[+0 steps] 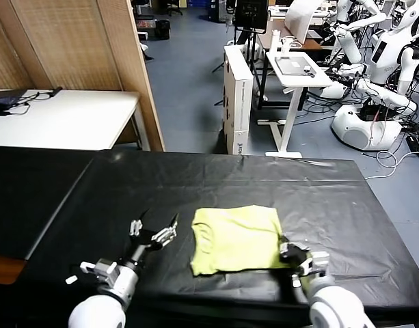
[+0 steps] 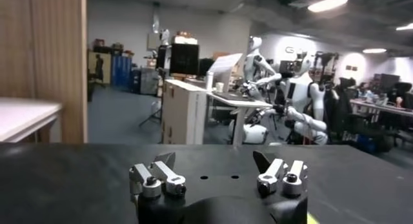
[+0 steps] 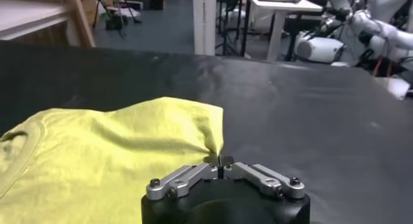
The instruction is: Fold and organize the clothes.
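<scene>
Lime-green cotton, folded into a rough square, the T-shirt lies on the black table cover, near my edge and a little right of the middle. Its ribbed neck sits at its left side. My right gripper is at the shirt's near right corner; from the head view I see only that it touches there. My right wrist view tells more: the fingertips are pinched together on the shirt's edge, and the cloth puckers toward them. My left gripper hovers just left of the shirt, apart from it. Its fingers are spread wide with nothing between them, which the left wrist view shows against bare black cover.
</scene>
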You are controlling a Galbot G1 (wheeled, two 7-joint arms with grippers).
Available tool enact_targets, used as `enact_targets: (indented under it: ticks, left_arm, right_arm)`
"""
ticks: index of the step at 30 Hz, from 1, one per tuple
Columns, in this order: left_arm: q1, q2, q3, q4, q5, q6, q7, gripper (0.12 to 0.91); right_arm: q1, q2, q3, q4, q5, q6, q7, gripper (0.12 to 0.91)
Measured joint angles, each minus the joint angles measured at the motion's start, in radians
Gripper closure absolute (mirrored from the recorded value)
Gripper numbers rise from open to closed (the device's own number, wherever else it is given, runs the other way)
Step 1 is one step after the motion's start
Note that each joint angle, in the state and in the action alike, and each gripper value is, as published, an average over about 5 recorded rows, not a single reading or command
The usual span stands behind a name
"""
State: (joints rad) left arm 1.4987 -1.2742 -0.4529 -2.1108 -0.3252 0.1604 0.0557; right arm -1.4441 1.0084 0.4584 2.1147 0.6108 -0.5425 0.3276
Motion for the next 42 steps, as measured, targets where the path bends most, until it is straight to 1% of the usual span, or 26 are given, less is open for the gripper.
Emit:
enact_targets:
  ticks: [1, 3, 4, 7, 8, 10, 11, 13, 14, 15, 17, 19, 21, 24, 26, 29, 32, 34, 38, 42]
  left_arm:
    - [0.001, 0.000, -0.002, 0.003, 0.000, -0.003, 0.000, 0.123]
    - [0.003, 0.003, -0.004, 0.007, 0.000, -0.008, -0.001, 0.123]
    - [0.003, 0.004, -0.005, 0.008, -0.001, -0.009, -0.002, 0.123]
    - [0.004, 0.009, -0.004, 0.009, -0.004, -0.007, -0.003, 0.123]
    - [0.004, 0.010, -0.003, 0.010, -0.004, -0.007, -0.003, 0.123]
    - [0.005, 0.011, 0.001, 0.010, -0.006, -0.007, -0.004, 0.123]
    - [0.006, 0.011, 0.002, 0.009, -0.006, -0.009, -0.006, 0.123]
    - [0.012, 0.013, 0.007, 0.005, -0.002, -0.024, -0.020, 0.123]
    - [0.016, 0.015, 0.011, 0.002, 0.002, -0.038, -0.035, 0.123]
    - [0.021, 0.018, 0.016, -0.001, 0.007, -0.055, -0.054, 0.123]
    - [0.035, 0.027, 0.027, -0.009, 0.022, -0.098, -0.102, 0.123]
    - [0.051, 0.039, 0.036, -0.017, 0.029, -0.132, -0.138, 0.123]
    - [0.072, 0.057, 0.039, -0.028, 0.023, -0.144, -0.157, 0.123]
    - [0.113, 0.094, 0.034, -0.053, -0.004, -0.127, -0.188, 0.123]
    - [0.151, 0.124, 0.025, -0.074, -0.025, -0.110, -0.216, 0.123]
    - [0.221, 0.167, 0.004, -0.106, -0.041, -0.102, -0.242, 0.123]
    - [0.292, 0.198, -0.021, -0.134, -0.044, -0.100, -0.250, 0.123]
    - [0.333, 0.208, -0.037, -0.150, -0.045, -0.092, -0.257, 0.123]
    - [0.382, 0.211, -0.056, -0.168, -0.038, -0.073, -0.281, 0.123]
    - [0.407, 0.210, -0.062, -0.175, -0.036, -0.071, -0.282, 0.123]
  right_arm:
    - [-0.007, -0.005, 0.011, 0.005, 0.003, -0.003, -0.001, 0.882]
    - [-0.023, -0.015, 0.033, 0.018, 0.006, -0.010, -0.002, 0.846]
    - [-0.033, -0.021, 0.043, 0.025, 0.008, -0.014, -0.002, 0.809]
    - [-0.066, -0.035, 0.071, 0.049, 0.007, -0.027, 0.003, 0.643]
    - [-0.077, -0.038, 0.080, 0.055, 0.004, -0.029, 0.005, 0.567]
    - [-0.101, -0.044, 0.093, 0.064, -0.001, -0.017, 0.001, 0.454]
    - [-0.112, -0.046, 0.098, 0.066, -0.003, 0.000, -0.006, 0.378]
    - [-0.134, -0.047, 0.103, 0.067, -0.008, 0.060, -0.034, 0.270]
    - [-0.144, -0.047, 0.104, 0.065, -0.013, 0.100, -0.050, 0.213]
    - [-0.153, -0.045, 0.105, 0.064, -0.020, 0.147, -0.067, 0.175]
    - [-0.169, -0.040, 0.111, 0.058, -0.043, 0.250, -0.093, 0.133]
    - [-0.186, -0.031, 0.120, 0.055, -0.078, 0.357, -0.111, 0.123]
    - [-0.207, -0.019, 0.129, 0.057, -0.119, 0.461, -0.119, 0.119]
    - [-0.250, 0.004, 0.141, 0.070, -0.189, 0.588, -0.111, 0.119]
    - [-0.284, 0.020, 0.147, 0.081, -0.230, 0.634, -0.094, 0.118]
    - [-0.342, 0.044, 0.149, 0.099, -0.277, 0.656, -0.064, 0.118]
    - [-0.407, 0.071, 0.142, 0.118, -0.316, 0.649, -0.039, 0.118]
    - [-0.448, 0.089, 0.139, 0.129, -0.331, 0.630, -0.027, 0.118]
    - [-0.518, 0.111, 0.147, 0.148, -0.325, 0.587, -0.030, 0.118]
    - [-0.564, 0.119, 0.154, 0.159, -0.318, 0.574, -0.042, 0.118]
